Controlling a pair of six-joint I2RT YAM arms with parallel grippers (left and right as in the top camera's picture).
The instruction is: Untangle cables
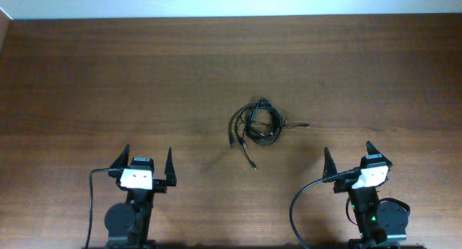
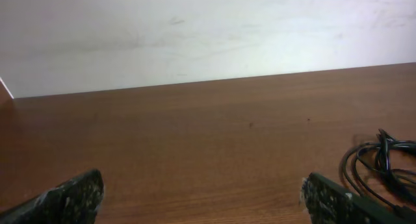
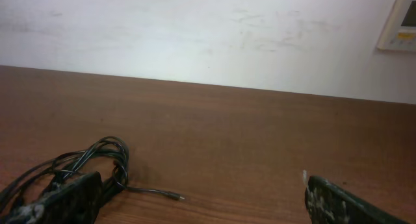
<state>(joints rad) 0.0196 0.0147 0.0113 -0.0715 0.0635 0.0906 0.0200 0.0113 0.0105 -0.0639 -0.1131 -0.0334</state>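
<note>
A: Where are the cables [image 1: 256, 126] now?

B: They lie as one small bundle in the middle of the counter [image 1: 86, 76], ahead of both arms and between them. Nothing touches them.

A: And the fingers?

B: The left fingers [image 1: 170, 169] are spread wide and hold nothing. The right fingers [image 1: 328, 164] are the same, wide apart and empty. Both pairs stand near the front edge, well apart from the bundle.

A: Which side is nearer?

B: The right one, I think, but only a little. From the right fingers the bundle lies forward and to the left. From the left fingers it lies forward and to the right, and in the left wrist view it shows only at the right edge.

A: Does the bundle have a long axis?

B: Not really, it is a roundish coil. But one plug end [image 1: 306, 125] runs out flat to the right, toward the right arm's side, and other ends hang toward the robot.

A: So what does the next move turn on?

B: In my judgement, on that end: it points at the right fingers, so they can reach it first.
</note>
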